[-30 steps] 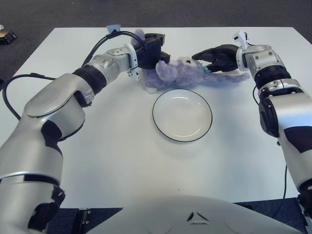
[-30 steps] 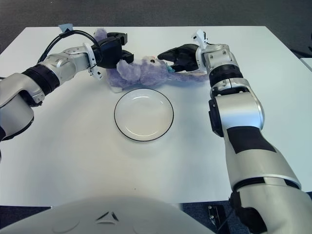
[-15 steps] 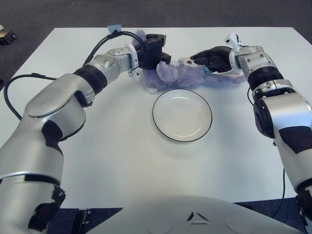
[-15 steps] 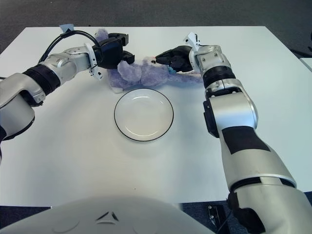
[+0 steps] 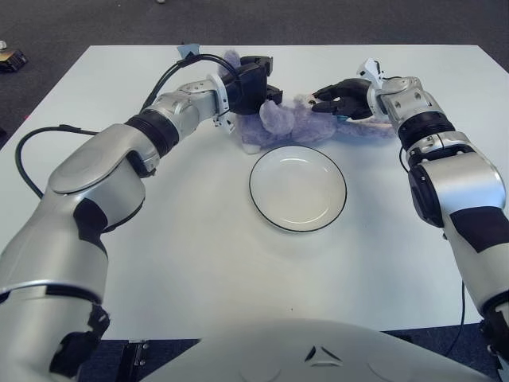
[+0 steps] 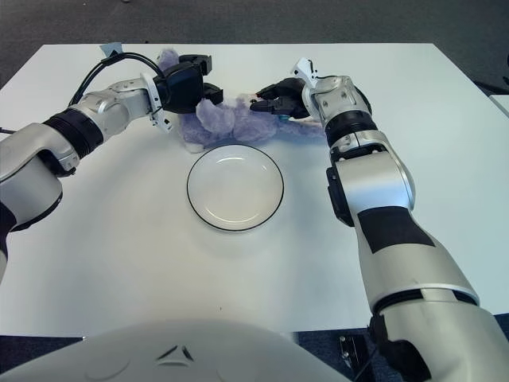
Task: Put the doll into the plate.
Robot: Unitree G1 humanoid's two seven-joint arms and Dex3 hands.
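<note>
1. The place looks like a lab or office test room, not a home.
2. A plain white table (image 5: 199, 263) fills most of the frame, with nothing homely on it.
3. Dark grey carpet (image 5: 95, 20) runs along the top of the frame and down the upper left corner.

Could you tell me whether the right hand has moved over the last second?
Yes. Judged against the plate, which has stayed put, the right hand has shifted toward the robot's left and slightly nearer the front, over the purple doll.
</note>
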